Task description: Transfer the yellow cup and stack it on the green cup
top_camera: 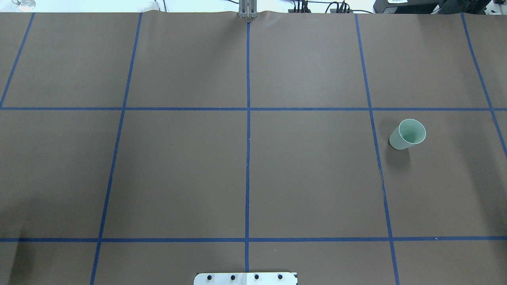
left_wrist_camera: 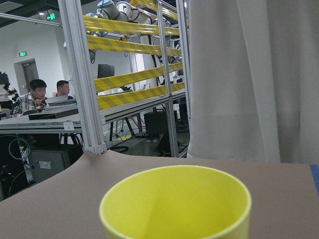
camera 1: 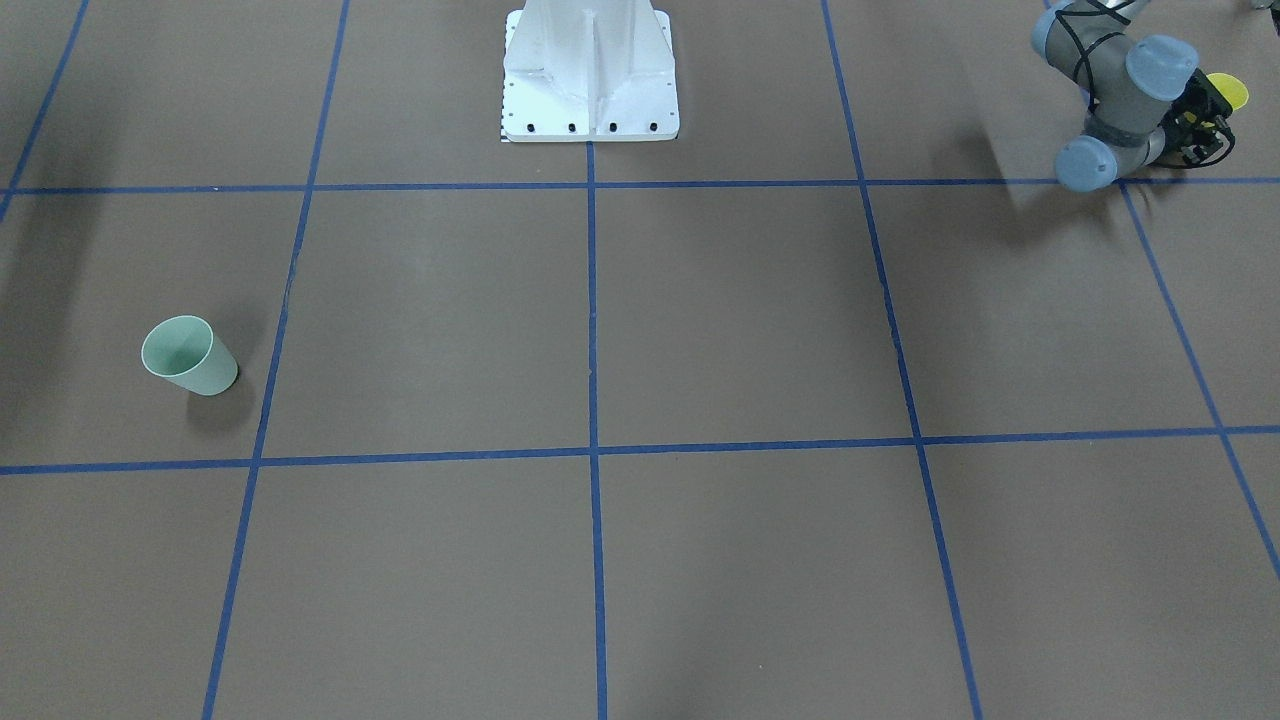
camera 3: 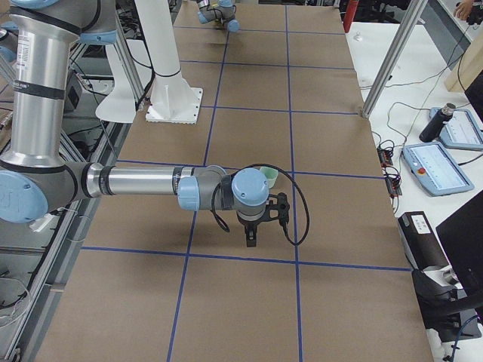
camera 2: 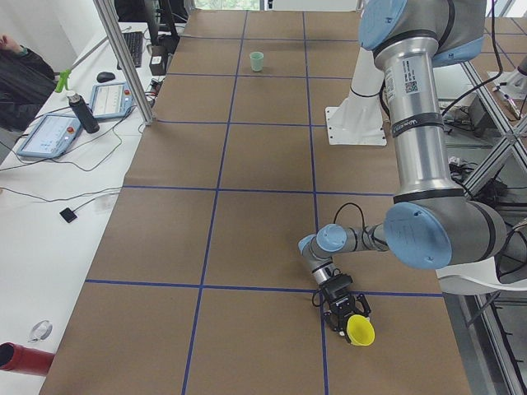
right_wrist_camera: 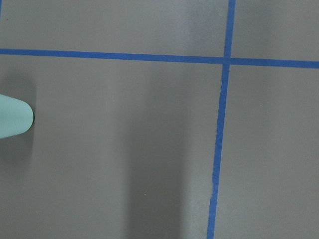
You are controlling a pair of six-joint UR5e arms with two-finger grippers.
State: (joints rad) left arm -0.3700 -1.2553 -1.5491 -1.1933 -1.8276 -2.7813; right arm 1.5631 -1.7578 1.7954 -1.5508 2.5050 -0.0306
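Directly ahead of the left gripper (camera 2: 349, 316), at its jaws, the yellow cup (left_wrist_camera: 175, 204) is found; whether it is clamped or only approached cannot be told. Well apart from those jaws, across the table (top_camera: 309, 178), the green cup (top_camera: 408, 134) is seen upright and empty, near the right gripper (camera 3: 250, 235), whose jaws are fully open. Transfer and stacking are judged not yet done.

Overhead looks forward-down over table (top_camera: 178, 178); front view faces back, both share green cup (top_camera: 408, 135). Wrist cameras close: left level, right straight down.
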